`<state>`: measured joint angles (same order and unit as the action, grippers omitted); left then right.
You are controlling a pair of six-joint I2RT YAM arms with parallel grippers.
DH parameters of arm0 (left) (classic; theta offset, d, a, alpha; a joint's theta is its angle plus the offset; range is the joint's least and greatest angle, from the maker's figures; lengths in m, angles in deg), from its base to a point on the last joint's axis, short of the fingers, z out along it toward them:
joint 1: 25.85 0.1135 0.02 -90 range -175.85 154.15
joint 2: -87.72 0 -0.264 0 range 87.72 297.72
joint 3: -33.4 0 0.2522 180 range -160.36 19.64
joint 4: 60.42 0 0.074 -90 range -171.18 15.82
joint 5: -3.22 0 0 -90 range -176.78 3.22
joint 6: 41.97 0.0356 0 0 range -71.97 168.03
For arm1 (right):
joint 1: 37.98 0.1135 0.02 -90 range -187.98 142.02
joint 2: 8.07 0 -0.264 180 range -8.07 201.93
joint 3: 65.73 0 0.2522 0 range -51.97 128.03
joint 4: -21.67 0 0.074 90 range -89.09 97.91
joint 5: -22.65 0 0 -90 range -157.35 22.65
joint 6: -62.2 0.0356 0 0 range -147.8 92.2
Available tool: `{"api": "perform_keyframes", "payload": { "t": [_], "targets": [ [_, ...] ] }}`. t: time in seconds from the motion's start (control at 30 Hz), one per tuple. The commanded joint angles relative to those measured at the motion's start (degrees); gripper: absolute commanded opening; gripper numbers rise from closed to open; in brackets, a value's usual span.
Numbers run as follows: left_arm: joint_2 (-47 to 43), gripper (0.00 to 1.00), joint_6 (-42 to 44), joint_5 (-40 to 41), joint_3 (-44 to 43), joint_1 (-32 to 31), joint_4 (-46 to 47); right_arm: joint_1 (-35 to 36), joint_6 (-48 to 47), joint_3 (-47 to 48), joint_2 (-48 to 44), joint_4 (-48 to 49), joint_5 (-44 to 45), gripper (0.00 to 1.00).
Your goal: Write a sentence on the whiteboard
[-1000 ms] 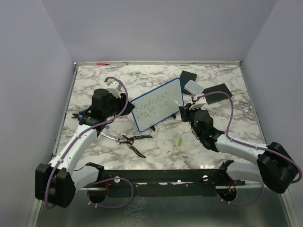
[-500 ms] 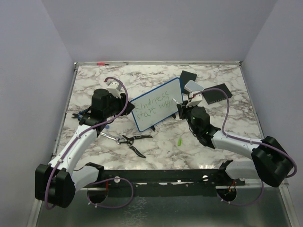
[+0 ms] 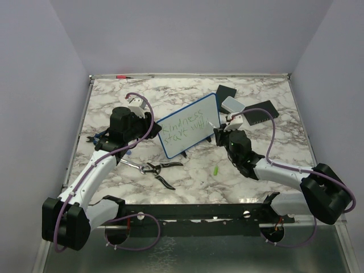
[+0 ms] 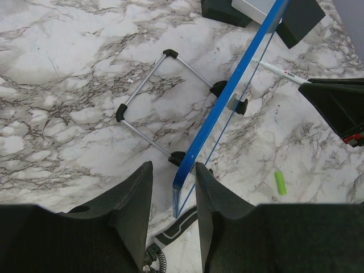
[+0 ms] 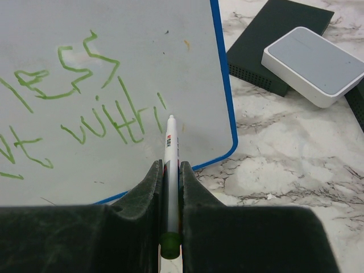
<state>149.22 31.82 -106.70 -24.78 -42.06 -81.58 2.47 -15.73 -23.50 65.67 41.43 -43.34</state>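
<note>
The blue-framed whiteboard leans on a wire stand at mid-table. The sentence is two green lines; in the right wrist view its end reads "with". My right gripper is shut on a white marker, whose tip is at the board just right of "with". My left gripper straddles the board's left edge. Its right finger is against the frame, with a gap at the left finger. In the top view the right gripper is at the board's right side and the left gripper at its left.
Pliers lie in front of the board, and a green marker cap lies to their right. Two black pads and a white box sit behind the right gripper. A red pen lies at the back edge.
My right arm has moved slightly down, keeping the marker at the board's right part. The left arm and board have not moved.
</note>
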Motion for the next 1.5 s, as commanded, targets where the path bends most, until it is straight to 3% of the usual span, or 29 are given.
{"api": "perform_keyframes", "payload": {
  "t": [0.0, 0.37, 0.97, 1.47],
  "targets": [
    [-1.07, 0.37, 0.90, -0.64, 0.65, 0.30, 0.29, -0.03, 1.07, -1.52, 0.45, -0.65, 2.61, 0.01],
    [-1.03, 0.37, 0.80, -0.62, 0.65, 0.28, 0.32, -0.04, -1.05, -0.35, -2.79, -0.87, 3.71, 0.01],
    [-1.29, 0.37, 0.91, -0.64, 0.64, 0.29, 0.33, -0.46, -5.28, 4.04, 0.91, 2.07, 4.42, 0.01],
    [-1.20, 0.37, 0.95, -0.70, 0.57, 0.29, 0.35, -0.51, -1.43, 1.66, 1.86, -0.36, -0.64, 0.01]
  ]
}}
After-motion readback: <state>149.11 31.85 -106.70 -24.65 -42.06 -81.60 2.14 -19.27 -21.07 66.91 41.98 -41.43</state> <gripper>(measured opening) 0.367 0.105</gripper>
